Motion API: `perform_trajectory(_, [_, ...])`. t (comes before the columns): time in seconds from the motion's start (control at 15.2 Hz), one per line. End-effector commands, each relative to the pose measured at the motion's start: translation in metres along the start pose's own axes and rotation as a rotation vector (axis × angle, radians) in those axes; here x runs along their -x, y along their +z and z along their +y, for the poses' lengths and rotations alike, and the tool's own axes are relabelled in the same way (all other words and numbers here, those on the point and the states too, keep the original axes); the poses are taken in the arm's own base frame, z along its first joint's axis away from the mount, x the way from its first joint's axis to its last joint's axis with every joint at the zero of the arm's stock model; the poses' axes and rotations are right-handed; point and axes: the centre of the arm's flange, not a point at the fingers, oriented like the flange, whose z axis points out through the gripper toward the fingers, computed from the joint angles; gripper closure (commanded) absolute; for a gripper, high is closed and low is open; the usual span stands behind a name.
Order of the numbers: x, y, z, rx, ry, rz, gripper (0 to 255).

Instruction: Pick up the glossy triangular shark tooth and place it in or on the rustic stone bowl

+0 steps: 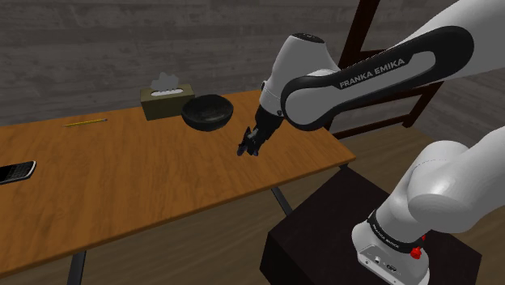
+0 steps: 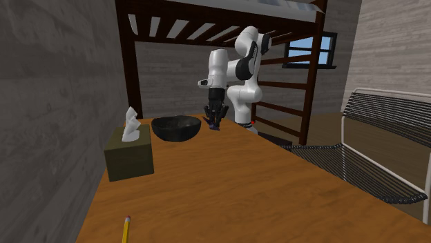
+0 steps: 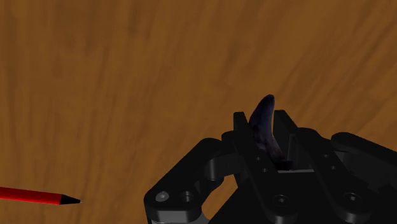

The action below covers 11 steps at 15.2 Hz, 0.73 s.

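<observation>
My jaws are clenched on the shark tooth (image 3: 264, 124), a dark, glossy, curved sliver with a bluish sheen. I grip it by its broad root so that its point juts out past my fingertips. I judge that this grip lets it fall free the moment I release. It hangs with me above the wooden desk (image 3: 127, 76), touching nothing, and that clearance looks to be less than I need to pass over a rim rather than knock into it. Down on the boards near me lies a pencil (image 3: 38, 196), red-shafted with a dark tip, well apart from my load. Just beyond me, toward the shoulder view's left, sits the dark bowl (image 1: 209, 111), round, open and empty as far as I can see, so the carry should be short. Close behind it stands an olive tissue box (image 1: 166, 103) with a white sheet puffing out. A phone (image 1: 16, 172) lies far off by the desk's edge. On my forearm, white lettering (image 1: 364, 74) reads FRANKA EMIKA; I can read no other writing.
</observation>
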Motion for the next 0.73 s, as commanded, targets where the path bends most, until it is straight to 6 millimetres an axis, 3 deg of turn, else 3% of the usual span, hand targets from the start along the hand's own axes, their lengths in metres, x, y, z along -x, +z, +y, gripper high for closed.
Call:
perform_trajectory(0.0, [0.000,0.000,0.000,0.000,0.000,-0.001,255])
perform_trajectory(0.13, [0.000,0.000,0.000,0.000,0.000,-0.001,255])
perform_trajectory(0.66, [-0.009,-0.040,-0.006,0.000,0.000,-0.001,255])
